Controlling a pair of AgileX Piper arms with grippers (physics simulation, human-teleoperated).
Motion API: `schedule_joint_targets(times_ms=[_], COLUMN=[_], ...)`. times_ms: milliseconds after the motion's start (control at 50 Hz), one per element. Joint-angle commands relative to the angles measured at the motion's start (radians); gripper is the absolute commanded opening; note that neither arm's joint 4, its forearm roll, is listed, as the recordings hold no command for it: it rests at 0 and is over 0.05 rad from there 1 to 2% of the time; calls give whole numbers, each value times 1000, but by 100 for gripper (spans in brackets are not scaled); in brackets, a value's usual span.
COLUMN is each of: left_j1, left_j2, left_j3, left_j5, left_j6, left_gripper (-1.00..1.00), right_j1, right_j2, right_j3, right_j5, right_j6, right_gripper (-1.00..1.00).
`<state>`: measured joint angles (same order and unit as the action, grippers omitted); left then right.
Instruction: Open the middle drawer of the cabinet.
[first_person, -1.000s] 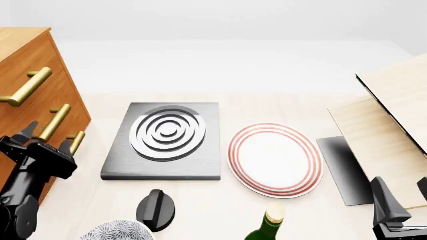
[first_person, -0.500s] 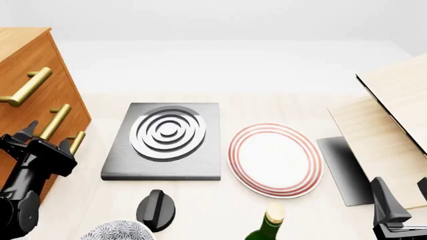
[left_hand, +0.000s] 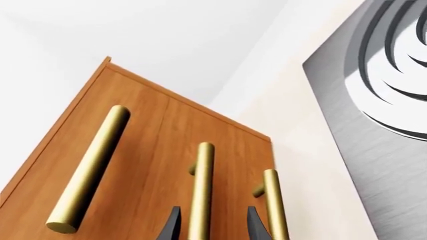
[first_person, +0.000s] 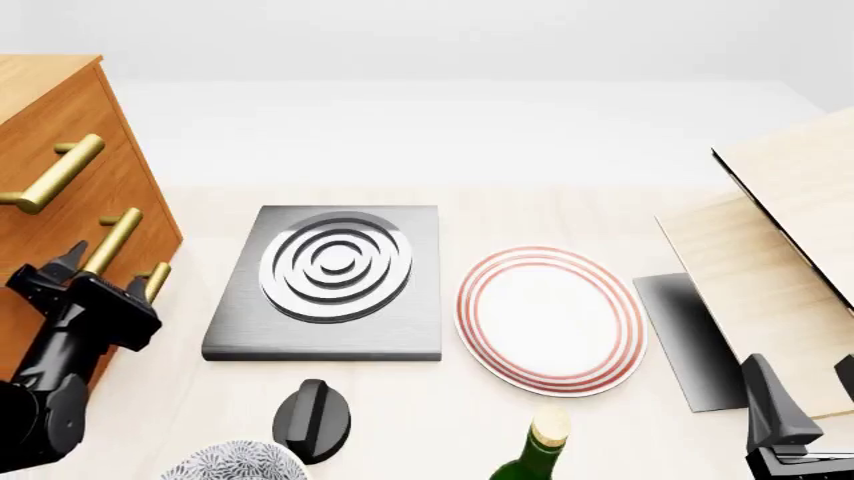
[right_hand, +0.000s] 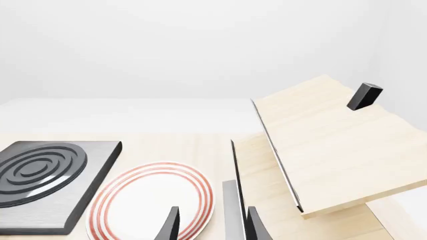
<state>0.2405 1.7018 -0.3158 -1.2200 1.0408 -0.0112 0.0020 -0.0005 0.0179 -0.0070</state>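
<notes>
The cabinet (first_person: 118, 140) stands at the table's left edge, orange-brown with three brass bar handles. The middle drawer's handle (first_person: 115, 238) is the second bar; no gap shows around the drawer front. My left gripper (first_person: 99, 276) is open at that bar's near end. In the left wrist view the middle handle (left_hand: 202, 185) runs between my left gripper's (left_hand: 213, 227) two dark fingertips (left_hand: 172, 226), with small gaps on both sides. My right gripper (first_person: 805, 400) hangs open at the front right, away from the cabinet, and holds nothing (right_hand: 212, 227).
A grey slab with concentric rings (first_person: 327, 280) lies beside the cabinet, and a red-rimmed plate (first_person: 550, 318) lies to its right. Near the front edge are a black knob (first_person: 314, 415), a patterned bowl (first_person: 234, 462) and a green bottle (first_person: 534, 450). Pale wooden boards (first_person: 787, 240) lean at right.
My left gripper has crept forward and slightly right, closer onto the middle handle. The right arm and the drawers have not moved.
</notes>
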Motion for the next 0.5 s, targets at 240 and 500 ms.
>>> schedule_joint_targets(times_ms=[240,500], left_j1=[-2,-14], left_j2=[3,-7], left_j3=[-36,-26], left_j5=[0,0], left_j6=[0,15], left_gripper=[-100,-100], right_j1=[2,8], right_j2=[-2,7], right_j3=[0,-4], right_j5=[0,-19], right_j6=[2,2], right_gripper=[100,100])
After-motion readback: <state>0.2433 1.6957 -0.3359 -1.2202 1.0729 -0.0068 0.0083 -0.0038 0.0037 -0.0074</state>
